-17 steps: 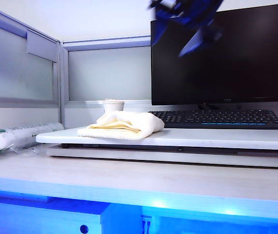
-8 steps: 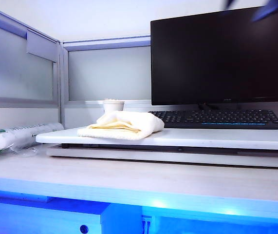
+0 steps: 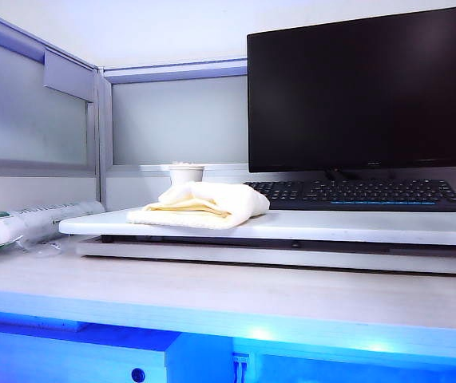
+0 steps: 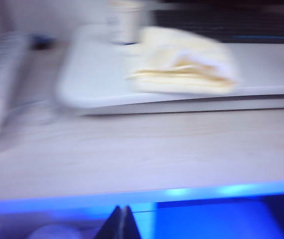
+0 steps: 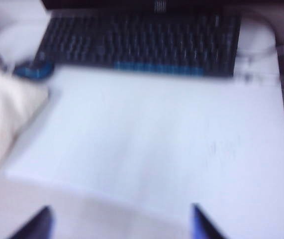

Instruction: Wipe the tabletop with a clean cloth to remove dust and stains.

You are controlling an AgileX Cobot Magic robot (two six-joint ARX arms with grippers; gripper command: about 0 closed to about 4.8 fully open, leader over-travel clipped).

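A: Where is the cloth (image 3: 202, 204)?

B: On the tabletop (image 3: 355, 226), at its left end, bunched in thick cream-yellow folds. Nothing holds it. A paper cup (image 3: 186, 173) stands just behind the cloth. The keyboard (image 3: 355, 194) lies to the right of the cloth on the same slab, close but not clearly touching. The monitor (image 3: 363, 88) stands behind the keyboard.

A: What does the tabletop rest on?

B: It sits raised on the pale wood-grain bench (image 3: 212, 299). A white roll with green print (image 3: 28, 223) lies on the bench left of the tabletop.

A: Left pincer (image 4: 121, 221)?

B: Not seen in the exterior view. Its wrist view is blurred. Two dark tips meet in a point at the frame's edge, so it reads as closed, with nothing between them. It is off the near edge of the bench, well apart from the cloth (image 4: 181, 62). Tabletop (image 4: 97, 79) and cup (image 4: 127, 22) show beyond.

A: Right pincer (image 5: 119, 221)?

B: Also out of the exterior view. Its wrist view is blurred too. Two dark fingertips (image 5: 35, 224) stand wide apart, spread, nothing between them. It hangs above the bare stretch of tabletop (image 5: 156, 139), on the near side of the keyboard (image 5: 142, 42). The cloth (image 5: 5, 119) lies to one side, apart from it.
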